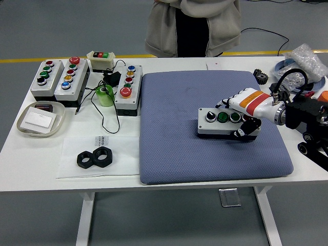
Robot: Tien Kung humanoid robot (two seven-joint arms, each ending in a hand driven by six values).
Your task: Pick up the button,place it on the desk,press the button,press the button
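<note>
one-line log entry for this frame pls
phase: placing | right hand: shut on button box | box: flat on blue mat, right of centre | left hand: not in view | person: standing at far side

I see the button box (223,123) lying on the pad (205,159), right of centre, with my right hand (246,110) over its right end. Four other boxes (72,77) sit left of the pad.

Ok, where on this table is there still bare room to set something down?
Most of the blue pad is bare: everything left of the button box held by the right robot hand, plus the strip in front of it. The white table's front-left corner near the black nuts is open. The back-left control boxes and right edge clutter are crowded.
</note>
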